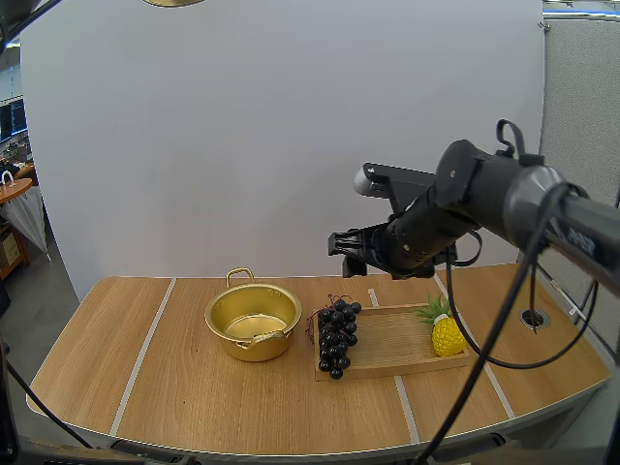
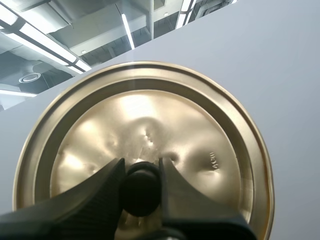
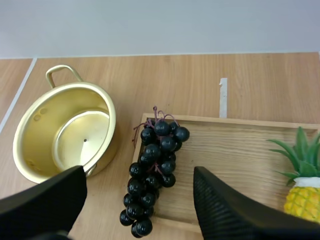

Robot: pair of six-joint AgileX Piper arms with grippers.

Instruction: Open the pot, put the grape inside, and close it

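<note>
Blk fingers (image 2: pixel 107 187) of L gripper (image 2: pixel 141 167) sit closest to the lens, clamped on the dark round knob (image 2: pixel 141 192) of the lid (image 2: pixel 150 115). Lid is gold metal, shiny, a bit dented, w/ a raised rim; it's held up in the air, well clear of the table (image 1: pixel 145 387).

On the table, L to R: pot (image 1: pixel 247 349) stands upright & open, gold like the lid, nothing in it, one loop handle (image 1: pixel 239 275) at its far side. Just beside it, to the R, is the wooden tray (image 1: pixel 392 339). Grapes (image 1: pixel 336 339) lie on the tray's L end: one bunch of round, glossy, near-black berries w/ a thin brownish stem at the far end. Bunch runs front-to-back, and its near end hangs over the tray's front-L corner. Not in the pot. Small yellow pineapple (image 1: pixel 446 334) w/ green leaves stands at the tray's R end, well apart from the bunch.

R gripper (image 3: pixel 139 175) hangs above the grapes, fingers spread wide, one to each side of the bunch, holding nothing & not touching it
</note>
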